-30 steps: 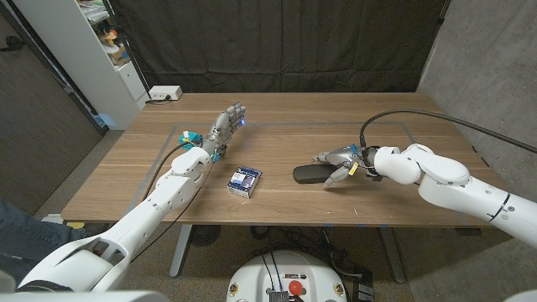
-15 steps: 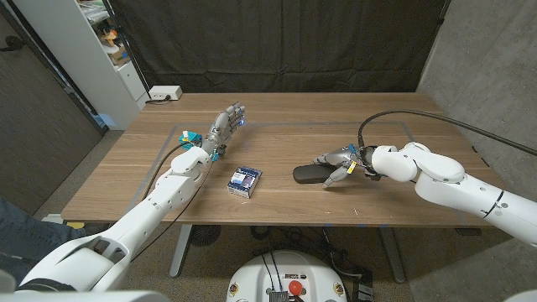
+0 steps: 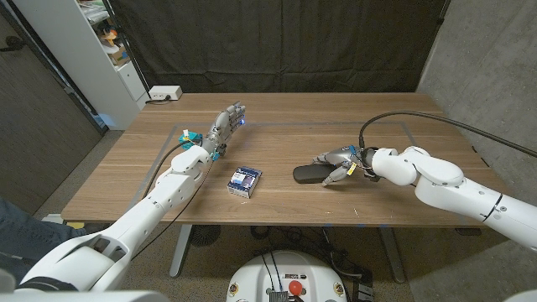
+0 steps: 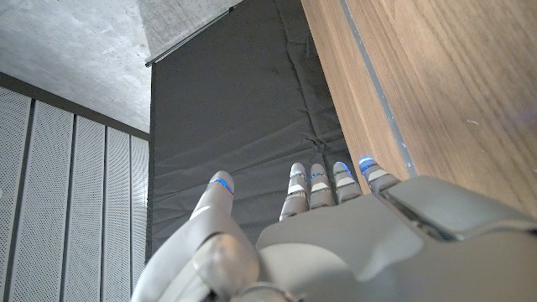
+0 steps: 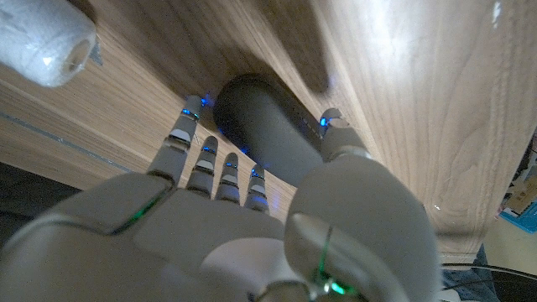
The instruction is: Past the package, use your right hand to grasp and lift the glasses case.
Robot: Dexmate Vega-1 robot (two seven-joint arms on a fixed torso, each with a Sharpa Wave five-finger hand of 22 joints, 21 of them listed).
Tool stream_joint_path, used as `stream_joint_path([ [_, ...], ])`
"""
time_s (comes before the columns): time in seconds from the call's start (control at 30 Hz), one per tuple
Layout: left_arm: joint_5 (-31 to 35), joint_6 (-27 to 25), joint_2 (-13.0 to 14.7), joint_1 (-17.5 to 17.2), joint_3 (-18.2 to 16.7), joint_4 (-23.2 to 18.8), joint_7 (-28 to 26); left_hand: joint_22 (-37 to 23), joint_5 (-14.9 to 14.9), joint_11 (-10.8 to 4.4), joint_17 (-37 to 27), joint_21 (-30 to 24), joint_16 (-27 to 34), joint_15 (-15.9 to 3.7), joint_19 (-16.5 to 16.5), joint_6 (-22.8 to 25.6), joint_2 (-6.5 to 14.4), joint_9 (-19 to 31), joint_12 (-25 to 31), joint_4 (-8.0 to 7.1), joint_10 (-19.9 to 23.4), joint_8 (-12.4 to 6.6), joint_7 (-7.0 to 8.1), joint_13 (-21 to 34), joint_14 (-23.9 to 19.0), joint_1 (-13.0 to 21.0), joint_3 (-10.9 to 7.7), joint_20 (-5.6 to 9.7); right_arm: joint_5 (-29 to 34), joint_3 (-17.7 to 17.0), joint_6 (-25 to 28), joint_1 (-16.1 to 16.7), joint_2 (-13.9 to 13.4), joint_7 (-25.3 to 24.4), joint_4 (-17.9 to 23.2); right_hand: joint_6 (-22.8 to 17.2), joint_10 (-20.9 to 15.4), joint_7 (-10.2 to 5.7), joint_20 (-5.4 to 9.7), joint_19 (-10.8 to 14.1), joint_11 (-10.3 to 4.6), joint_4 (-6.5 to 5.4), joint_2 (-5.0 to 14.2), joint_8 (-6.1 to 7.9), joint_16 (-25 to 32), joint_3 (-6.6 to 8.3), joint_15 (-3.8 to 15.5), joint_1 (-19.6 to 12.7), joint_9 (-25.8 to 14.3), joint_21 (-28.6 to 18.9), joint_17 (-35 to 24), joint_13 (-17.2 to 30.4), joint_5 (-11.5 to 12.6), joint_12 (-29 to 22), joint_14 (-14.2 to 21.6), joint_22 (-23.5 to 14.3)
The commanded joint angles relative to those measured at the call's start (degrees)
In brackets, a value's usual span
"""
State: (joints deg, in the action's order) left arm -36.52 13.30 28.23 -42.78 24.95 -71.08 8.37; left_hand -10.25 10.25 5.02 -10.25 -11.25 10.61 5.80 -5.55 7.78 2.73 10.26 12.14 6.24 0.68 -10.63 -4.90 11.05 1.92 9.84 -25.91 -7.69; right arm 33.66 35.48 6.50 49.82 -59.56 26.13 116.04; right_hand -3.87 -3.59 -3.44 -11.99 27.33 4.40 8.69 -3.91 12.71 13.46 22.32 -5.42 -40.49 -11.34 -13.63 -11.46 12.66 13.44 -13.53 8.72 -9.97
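Right hand: right of centre in the head view, fingers and thumb spread over one end of the dark grey oblong glasses case; whether it grips, cannot tell
Glasses case: lying on the wooden table, centre-right
Small blue-and-white package: centre, well apart from the case
Left hand: upper left of centre, fingers straight, holding nothing

Your glasses case is a dark, matte, elongated case with rounded ends, closed, lying flat on the wooden table to the right of centre. Its long axis runs roughly across the table. In the right wrist view the case shows as a smooth dark grey rounded body resting on the wood. The package, a small blue and white box, lies well apart to the case's left.
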Motion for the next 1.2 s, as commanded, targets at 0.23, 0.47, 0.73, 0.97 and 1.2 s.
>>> stream_joint_path([
  [0.23, 0.5, -0.9, 0.0, 0.0, 0.4, -1.0, -1.1, -0.3, 0.0, 0.25, -0.3, -0.3, 0.3, 0.37, -0.1, 0.5, 0.7, 0.1, 0.2, 0.18, 0.3, -0.19, 0.06, 0.3, 0.0, 0.1, 0.24, -0.67, -0.9, 0.2, -0.6, 0.7, -0.2, -2.0, -1.3, -3.7, -2.0, -0.85, 0.23, 4.6, -1.11, 0.00, 0.90, 1.05, 1.0, 0.41, 1.22, -1.9, -0.3, -0.9, -0.3, 0.5, -0.4, -0.6, 2.0, -0.1],
  [0.47, 0.7, -1.0, 0.0, 0.4, 0.6, -0.9, -0.9, -0.3, 0.0, 0.16, -0.3, -0.3, 0.3, 0.33, 0.0, 0.5, 0.7, 0.1, 0.2, 0.19, 0.3, -0.19, 0.12, 0.3, 0.0, 0.1, 0.25, -0.58, -0.8, 0.5, 0.0, 1.1, 0.5, -3.4, -2.3, -7.7, -5.2, -1.74, 1.90, 11.9, -2.25, 0.38, 2.03, 2.00, 2.7, 0.69, 3.27, -5.0, -0.8, -2.2, -1.1, 1.1, -0.7, -1.6, 5.6, 0.0],
  [0.73, 0.9, -1.3, -0.1, 0.7, 0.8, -1.0, -0.8, -0.3, 0.0, 0.30, -0.3, -0.4, 0.3, 0.38, 0.0, 0.5, 0.7, 0.1, 0.2, 0.20, 0.3, -0.17, 0.12, 0.3, 0.0, 0.1, 0.27, -0.64, 0.3, 0.9, 0.4, 2.1, 1.3, -7.1, -3.2, -10.8, -7.2, -2.41, 4.35, 14.6, -3.37, 0.65, 3.14, 2.89, 4.0, 1.01, 4.95, -7.8, -1.2, -2.2, -1.7, 1.5, -0.9, -2.2, 7.9, 0.0],
  [0.97, 0.8, -1.6, 0.1, 0.3, 0.8, -1.8, -1.2, -0.3, 0.0, 0.26, -0.3, -0.4, 0.3, 0.34, 0.0, 0.5, 0.7, 0.1, 0.2, 0.20, 0.3, -0.16, 0.10, 0.3, 0.0, 0.1, 0.28, -0.64, 2.4, 1.2, 0.9, 3.1, 1.7, -10.9, -3.7, -15.5, -9.9, -3.77, 6.59, 16.5, -4.72, 0.83, 5.32, 4.46, 5.9, 1.62, 6.61, -11.7, -1.7, -2.0, -3.0, 2.1, -1.3, -3.0, 10.3, -0.1],
  [1.2, 0.6, -1.9, 0.3, -0.4, 0.6, -2.7, -1.7, -0.3, 0.0, 0.26, -0.3, -0.4, 0.3, 0.31, 0.0, 0.6, 0.7, 0.1, 0.2, 0.21, 0.3, -0.19, 0.14, 0.3, 0.0, 0.1, 0.29, -0.60, 3.8, 1.4, 0.8, 3.7, 1.6, -12.5, -3.9, -20.9, -12.0, -5.32, 6.97, 17.2, -6.58, 0.81, 6.27, 6.46, 7.5, 1.22, 7.56, -14.3, -2.4, -1.6, -4.4, 2.7, -1.9, -3.8, 11.3, -0.3],
])
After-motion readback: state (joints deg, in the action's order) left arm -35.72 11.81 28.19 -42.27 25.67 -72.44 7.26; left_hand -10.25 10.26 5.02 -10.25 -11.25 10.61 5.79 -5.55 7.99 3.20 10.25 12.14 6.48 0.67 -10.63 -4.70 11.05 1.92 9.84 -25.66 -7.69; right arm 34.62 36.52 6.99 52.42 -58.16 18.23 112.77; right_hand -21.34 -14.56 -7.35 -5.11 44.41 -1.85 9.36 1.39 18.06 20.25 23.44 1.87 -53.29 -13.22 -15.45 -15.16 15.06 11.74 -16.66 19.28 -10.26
